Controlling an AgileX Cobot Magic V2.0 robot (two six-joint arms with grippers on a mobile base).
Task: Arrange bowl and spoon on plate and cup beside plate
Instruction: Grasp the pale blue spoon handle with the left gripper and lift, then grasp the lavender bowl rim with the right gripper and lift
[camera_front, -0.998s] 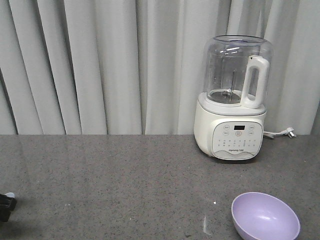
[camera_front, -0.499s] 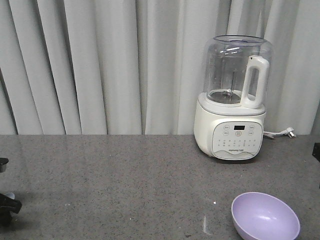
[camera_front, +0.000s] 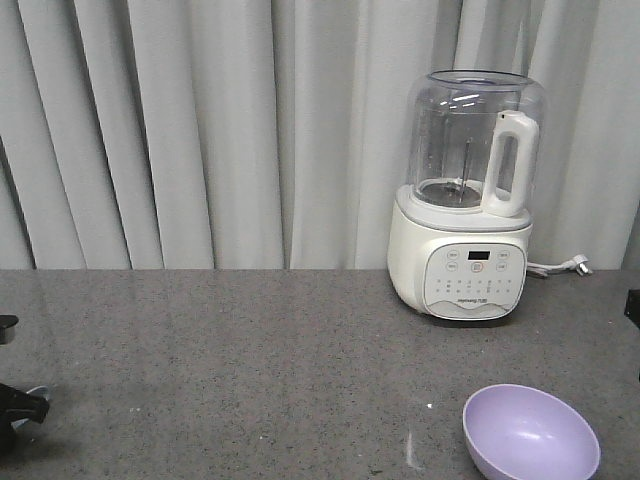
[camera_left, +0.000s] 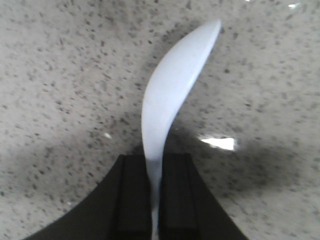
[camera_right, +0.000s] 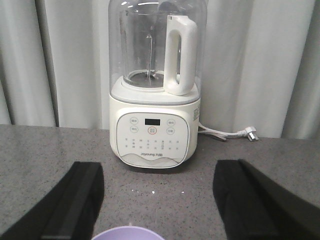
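Note:
The pale blue spoon (camera_left: 170, 95) is clamped by its handle in my left gripper (camera_left: 154, 167), which is shut on it; the scoop points away over the speckled countertop. In the front view that gripper (camera_front: 12, 410) is at the far left edge, with the spoon's tip (camera_front: 38, 392) just showing. The lavender bowl (camera_front: 530, 435) rests at the front right of the counter. My right gripper (camera_right: 159, 175) hovers open high up, on the near side and to the right of the bowl, holding nothing. The plate and cup are out of view.
A white blender (camera_front: 465, 200) with a clear jug stands at the back right, its cord and plug (camera_front: 565, 266) lying beside it. Grey curtains hang behind the counter (camera_front: 250, 350).
The left gripper with the spoon has shifted slightly right at the frame's left edge. A dark part of the right arm has come into view at the right edge. The bowl has not moved.

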